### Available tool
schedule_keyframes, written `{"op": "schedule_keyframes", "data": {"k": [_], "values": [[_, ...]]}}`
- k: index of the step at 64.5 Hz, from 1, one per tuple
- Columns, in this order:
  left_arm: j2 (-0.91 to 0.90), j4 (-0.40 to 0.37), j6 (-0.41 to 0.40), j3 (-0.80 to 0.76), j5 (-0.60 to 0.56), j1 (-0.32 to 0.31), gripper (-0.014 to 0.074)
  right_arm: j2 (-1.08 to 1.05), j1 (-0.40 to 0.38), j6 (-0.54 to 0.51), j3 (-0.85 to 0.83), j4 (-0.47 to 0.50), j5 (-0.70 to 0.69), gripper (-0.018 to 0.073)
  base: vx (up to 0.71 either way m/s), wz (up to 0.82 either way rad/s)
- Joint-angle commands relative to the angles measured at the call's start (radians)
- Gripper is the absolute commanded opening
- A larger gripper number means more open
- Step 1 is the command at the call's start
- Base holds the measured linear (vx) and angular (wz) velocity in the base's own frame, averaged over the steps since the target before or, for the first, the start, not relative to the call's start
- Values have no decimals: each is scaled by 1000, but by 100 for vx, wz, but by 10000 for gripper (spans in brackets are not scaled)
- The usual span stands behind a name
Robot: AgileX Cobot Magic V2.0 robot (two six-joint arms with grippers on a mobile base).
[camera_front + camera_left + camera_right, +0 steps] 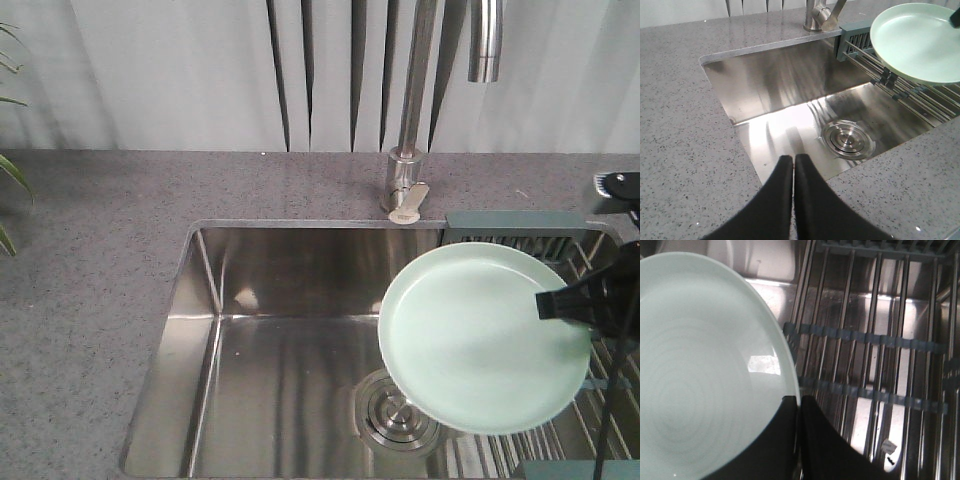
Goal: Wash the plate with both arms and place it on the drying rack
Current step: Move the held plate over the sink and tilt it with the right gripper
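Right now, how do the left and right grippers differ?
The left gripper is shut on nothing; the right gripper is clamped on the rim of the plate. The left gripper hangs at the edge of the sink, the right gripper over the drying rack. Both are black and closed.
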Motion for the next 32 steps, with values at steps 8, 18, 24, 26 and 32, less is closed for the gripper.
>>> {"op": "schedule_keyframes", "data": {"k": [8, 18, 24, 26, 32], "values": [[16, -29, -1, -25, -67, -2, -6, -214, 81, -21, 107, 205, -23, -4, 0, 0], [16, -29, -1, -25, -67, -2, -6, -203, 191, -18, 135, 303, -136, -3, 0, 0], [16, -29, -1, -25, -67, -2, -6, -136, 235, -12, 130, 323, -240, -3, 0, 0], [16, -29, -1, -25, -67, -2, -6, -107, 241, -11, 125, 327, -282, -3, 0, 0], [16, -29, -1, -25, -67, -2, -6, -6, 236, -12, 98, 327, -368, -3, 0, 0]]}}
